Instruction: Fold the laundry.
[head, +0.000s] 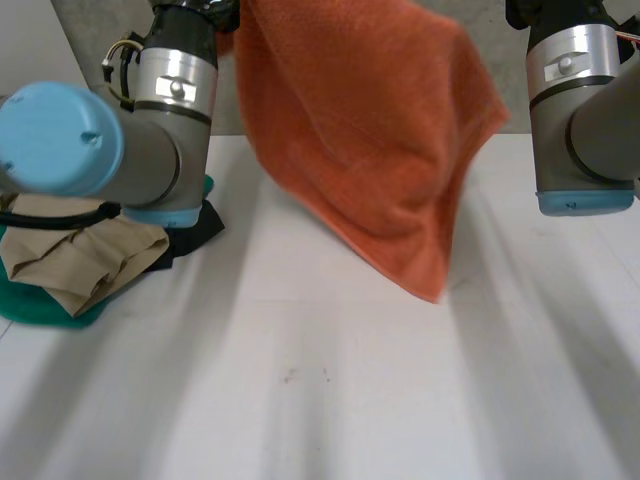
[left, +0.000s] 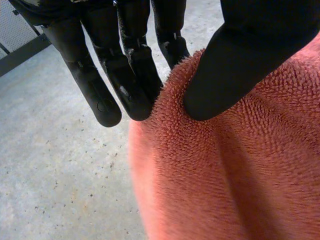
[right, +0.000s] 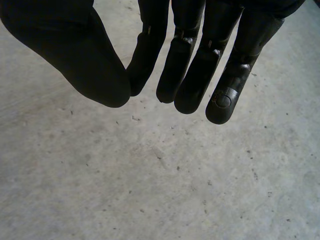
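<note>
— What do we see on the white table (head: 320, 400)?
— The orange towel (head: 370, 130) hangs over its far middle; a tan cloth (head: 80, 262) lies heaped by its left edge.
— And our hands?
— Our left hand (left: 240, 60) pinches the towel's edge between thumb and fingers; our right hand (right: 192, 65) hangs slack, holding nothing.

High head, close wrists, shared towel (head: 370, 140)

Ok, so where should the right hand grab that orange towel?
Probably its free upper corner nearest the right arm, approached from the robot's right. The orange towel hangs pinched in the left hand, draping to a low point, and the open right hand is empty.
</note>
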